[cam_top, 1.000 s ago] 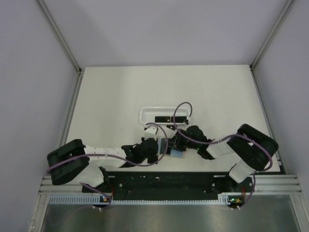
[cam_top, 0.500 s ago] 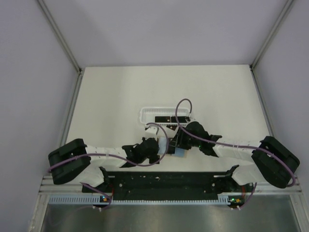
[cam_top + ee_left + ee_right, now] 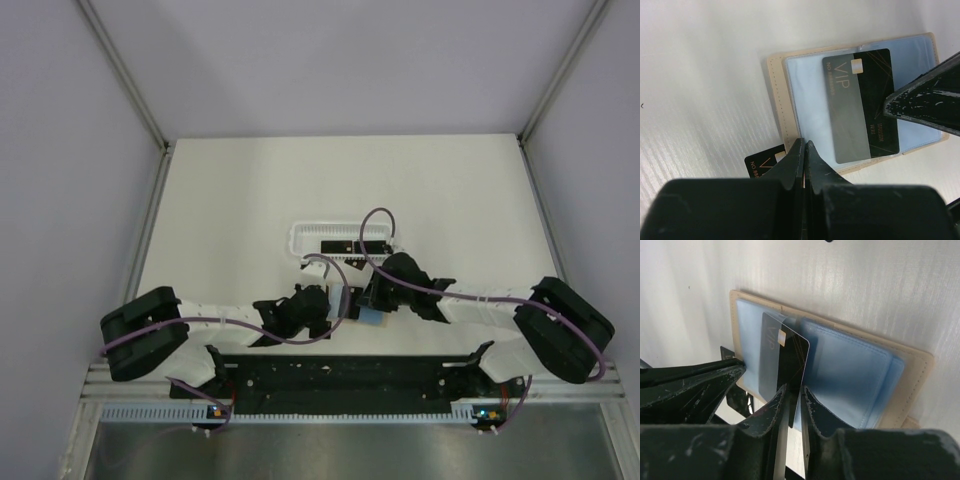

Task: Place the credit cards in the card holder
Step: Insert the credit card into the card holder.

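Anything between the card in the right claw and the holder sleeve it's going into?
Nothing visible. The card pinched by the right claw is still above a blue sleeve of the card holder. The left claw, shut, sits at the holder's edge, off the card's path; a second card lies outside beside it.

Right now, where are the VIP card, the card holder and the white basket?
VIP card (image 3: 860, 107): left wrist view, its middle.
card holder (image 3: 776, 95): left wrist view, tan left edge.
white basket (image 3: 295, 240): top view, left rim.

A card (image 3: 860, 105) sits over the card holder (image 3: 807, 100), basket (image 3: 300, 238) behind.
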Motion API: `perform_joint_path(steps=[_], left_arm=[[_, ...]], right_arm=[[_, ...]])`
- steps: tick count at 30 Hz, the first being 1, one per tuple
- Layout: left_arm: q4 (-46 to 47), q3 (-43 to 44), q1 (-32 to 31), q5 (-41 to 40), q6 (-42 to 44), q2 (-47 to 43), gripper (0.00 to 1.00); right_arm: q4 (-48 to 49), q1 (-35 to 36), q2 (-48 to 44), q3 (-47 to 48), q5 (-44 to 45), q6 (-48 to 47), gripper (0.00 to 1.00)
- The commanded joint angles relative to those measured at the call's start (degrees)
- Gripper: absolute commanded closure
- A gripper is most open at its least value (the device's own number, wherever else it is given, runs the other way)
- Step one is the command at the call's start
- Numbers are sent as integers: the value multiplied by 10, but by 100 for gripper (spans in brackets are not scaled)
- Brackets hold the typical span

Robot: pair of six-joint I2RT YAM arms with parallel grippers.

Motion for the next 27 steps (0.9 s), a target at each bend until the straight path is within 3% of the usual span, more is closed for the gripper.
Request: perform_joint_path(steps=[1, 6, 9, 13, 18, 21, 27], left_arm=[[-21, -7, 1, 16, 4, 11, 100], [-20, -5, 1, 18, 4, 13, 100], [-21, -6, 1, 18, 4, 13, 100], [-22, -8, 1, 17, 3, 12, 100], [-20, -8, 2, 16, 1, 13, 100], [-20, -8, 2, 17, 1, 13, 100], [-23, -5, 0, 18, 3, 13, 100]], right_arm=[[39, 8, 32, 32, -14, -1, 86], [60, 13, 48, 47, -43, -6, 82], [62, 14, 19, 45, -46, -20, 70], [-4, 14, -28, 60, -16, -49, 62], [-86, 13, -54, 69, 35, -64, 61], [-89, 13, -48, 69, 35, -64, 66], [-65, 13, -17, 67, 24, -52, 96]])
